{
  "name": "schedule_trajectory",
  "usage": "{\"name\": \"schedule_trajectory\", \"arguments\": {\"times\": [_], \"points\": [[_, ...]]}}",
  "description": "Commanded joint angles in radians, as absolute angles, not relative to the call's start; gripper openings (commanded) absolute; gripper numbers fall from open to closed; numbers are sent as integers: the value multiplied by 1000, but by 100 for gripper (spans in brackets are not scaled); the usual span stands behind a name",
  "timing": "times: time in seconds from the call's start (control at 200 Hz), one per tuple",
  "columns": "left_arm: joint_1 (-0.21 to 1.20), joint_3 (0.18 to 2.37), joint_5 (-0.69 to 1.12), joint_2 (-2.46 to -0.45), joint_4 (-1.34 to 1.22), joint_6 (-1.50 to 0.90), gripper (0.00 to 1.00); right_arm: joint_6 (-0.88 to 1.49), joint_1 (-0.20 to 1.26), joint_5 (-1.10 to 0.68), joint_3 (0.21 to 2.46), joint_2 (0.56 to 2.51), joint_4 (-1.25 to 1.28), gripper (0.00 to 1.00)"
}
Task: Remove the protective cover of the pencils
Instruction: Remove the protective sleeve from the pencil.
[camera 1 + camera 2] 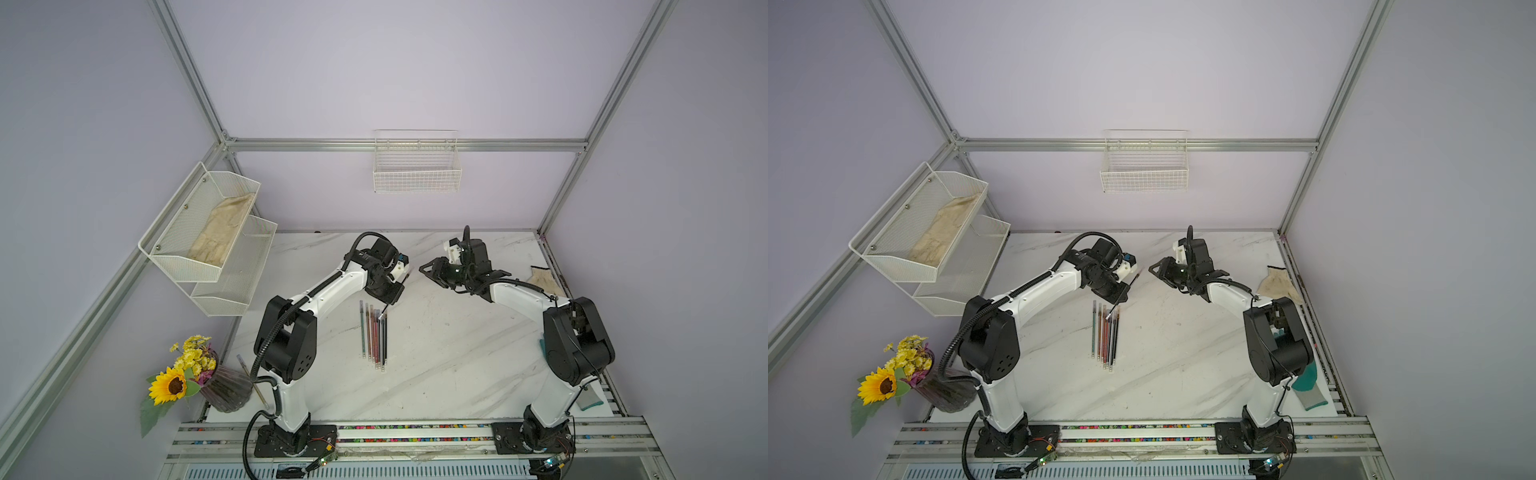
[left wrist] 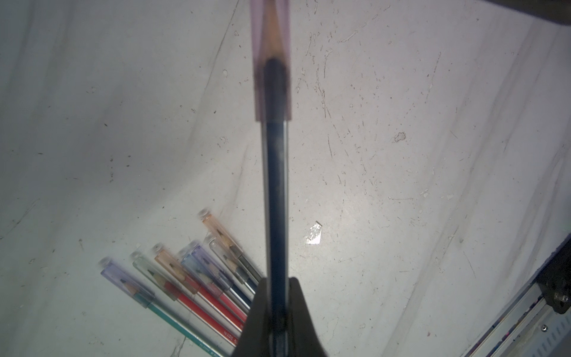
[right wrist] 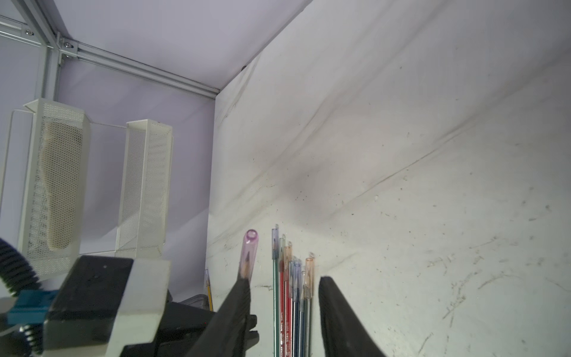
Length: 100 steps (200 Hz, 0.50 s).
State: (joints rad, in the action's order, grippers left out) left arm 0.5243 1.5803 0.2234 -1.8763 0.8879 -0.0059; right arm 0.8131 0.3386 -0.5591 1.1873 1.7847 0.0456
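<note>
left gripper [image 2: 275,289] is clamped on a dark pencil [image 2: 275,191], long axis aimed at the right gripper [image 3: 284,279], whose jaws are spread, clear cap [image 3: 248,253] just beside one jaw, not between them yet; remaining pencils [image 1: 376,336] lie in a row on the table [image 1: 457,353].

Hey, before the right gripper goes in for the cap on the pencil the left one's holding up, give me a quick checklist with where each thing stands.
1. Left gripper shut on the held pencil: ok.
2. Cap on the held pencil's tip, exposed: ok.
3. Right gripper jaws open: ok.
4. Cap between the right gripper's fingers: not ok; in the right wrist view it lines up with one finger, outside the gap.
5. Right gripper level with the cap: cannot tell.
6. Other pencils resting on the table, clear of both grippers: ok.
</note>
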Motion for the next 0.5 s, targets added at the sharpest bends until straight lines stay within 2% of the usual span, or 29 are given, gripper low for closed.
{"name": "schedule_trajectory", "arguments": {"times": [0.0, 0.495], "points": [[525, 1658, 243, -1852, 886, 28, 0, 866, 343, -614, 1193, 1805, 140, 41], [524, 1658, 235, -1853, 885, 28, 0, 929, 351, -705, 1199, 1884, 248, 38]]}}
